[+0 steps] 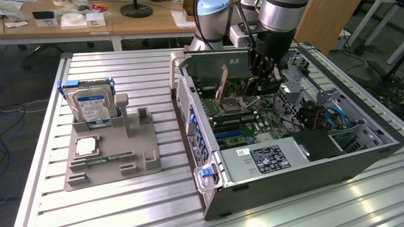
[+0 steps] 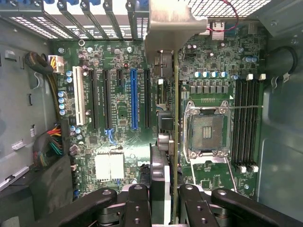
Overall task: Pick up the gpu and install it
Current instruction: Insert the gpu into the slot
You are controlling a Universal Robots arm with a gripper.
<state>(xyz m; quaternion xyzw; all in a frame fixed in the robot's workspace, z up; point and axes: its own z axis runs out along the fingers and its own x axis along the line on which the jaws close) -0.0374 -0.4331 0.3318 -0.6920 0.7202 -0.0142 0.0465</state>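
Note:
My gripper (image 1: 262,81) hangs inside the open computer case (image 1: 353,163), above the motherboard (image 1: 243,120). It is shut on the gpu (image 1: 215,65), a thin green card held upright on its long edge, with its metal end bracket (image 1: 177,66) toward the slotted rear wall of the case. In the wrist view the gpu (image 2: 176,118) appears edge-on as a narrow blade between the fingers (image 2: 160,175), and its bracket (image 2: 170,28) is held clear of the rear slot covers. The card hovers between the blue expansion slot (image 2: 134,99) and the processor socket (image 2: 206,130), closest to the black slot (image 2: 147,99).
A grey fixture (image 1: 145,156) on the slatted table toward the exterior view's left holds a silver hard drive (image 1: 92,106), a small green memory stick (image 1: 104,160) and a square chip (image 1: 85,145). Inside the case are cable bundles (image 2: 49,144), memory slots (image 2: 246,123) and a power supply (image 1: 265,158).

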